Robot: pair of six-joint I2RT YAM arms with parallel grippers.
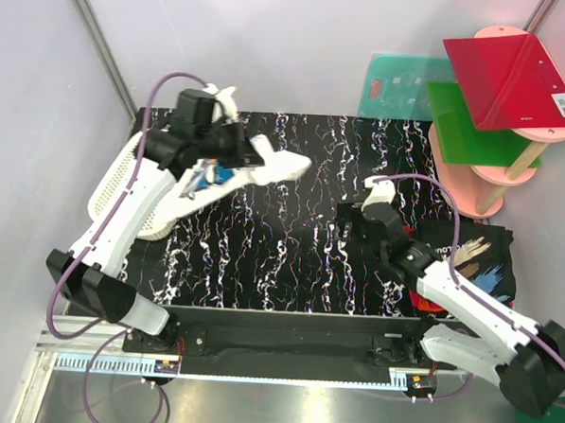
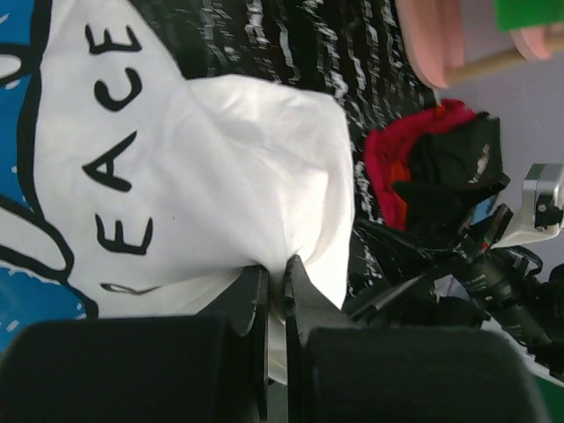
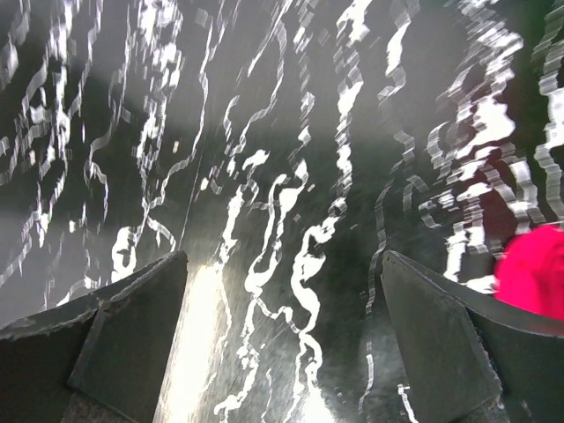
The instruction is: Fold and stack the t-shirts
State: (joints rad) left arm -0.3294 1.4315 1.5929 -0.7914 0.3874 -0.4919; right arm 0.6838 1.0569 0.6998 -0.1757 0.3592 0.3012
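Your left gripper (image 2: pixel 275 295) has its fingers pressed together on a fold of the white t-shirt (image 2: pixel 229 167). In the overhead view the shirt is at the upper left, over the marbled black table (image 1: pixel 289 259) and just beside the white mesh basket (image 1: pixel 118 189). Your right gripper (image 3: pixel 282 326) has its fingers spread wide over bare table, holding nothing. The black t-shirt (image 1: pixel 474 255) lies at the right edge, with a red one (image 2: pixel 392 167) showing at its side.
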